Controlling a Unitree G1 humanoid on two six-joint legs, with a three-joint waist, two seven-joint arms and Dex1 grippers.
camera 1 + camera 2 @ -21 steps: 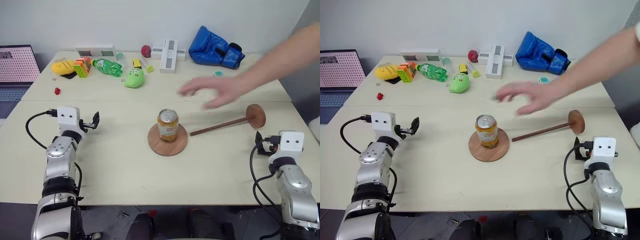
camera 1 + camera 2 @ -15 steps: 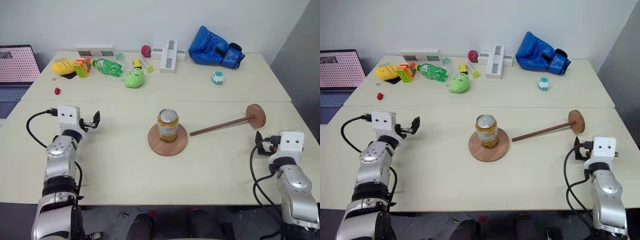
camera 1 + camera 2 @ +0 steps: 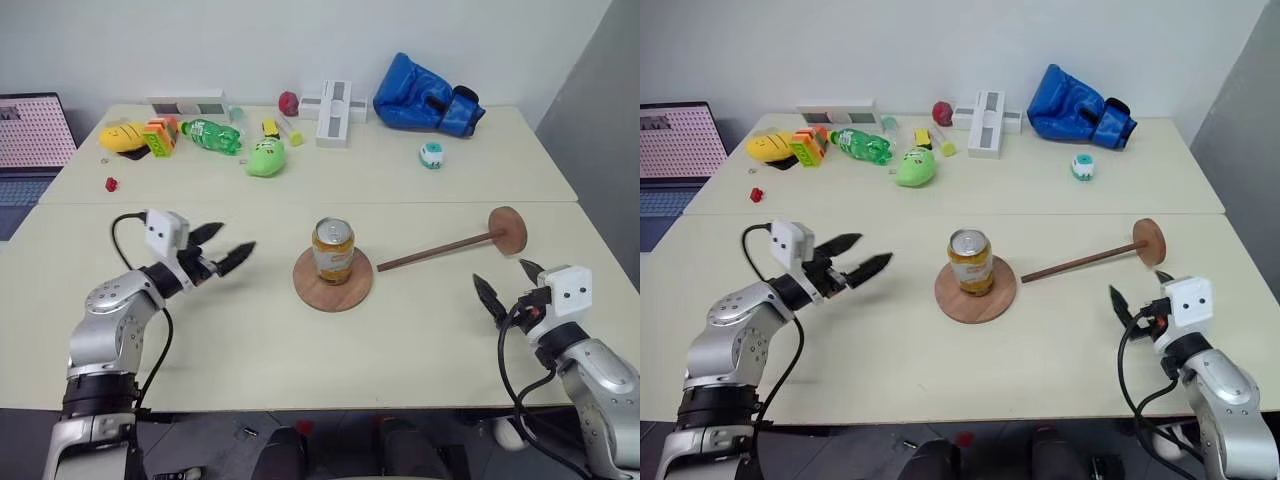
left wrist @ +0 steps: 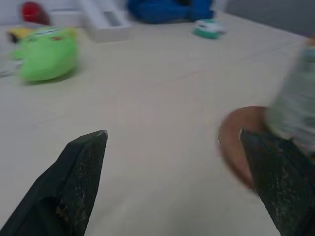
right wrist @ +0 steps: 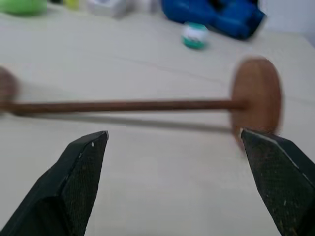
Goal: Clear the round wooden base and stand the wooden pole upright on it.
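Note:
The round wooden base (image 3: 312,292) lies flat at the table's middle, with a gold drink can (image 3: 333,250) standing upright on it. The wooden pole (image 3: 440,248) lies on its side to the right of the base, its fixed disc (image 3: 508,230) at the far right end. My left gripper (image 3: 233,243) is open, level, left of the can and apart from it; the left wrist view shows the base (image 4: 235,147) and the blurred can (image 4: 295,110) ahead. My right gripper (image 3: 506,284) is open, just nearer than the pole's disc end; the pole (image 5: 123,104) runs crosswise before its fingers.
Along the table's back edge lie a blue boxing glove (image 3: 425,95), a white block (image 3: 335,98), a green bottle (image 3: 210,133), a green toy (image 3: 266,158) and a small white and teal object (image 3: 431,154). A laptop (image 3: 30,130) stands at the far left.
The person's arm has left the table. Both my arms have swung inward, the left toward the can, the right toward the pole, and both grippers now stand open.

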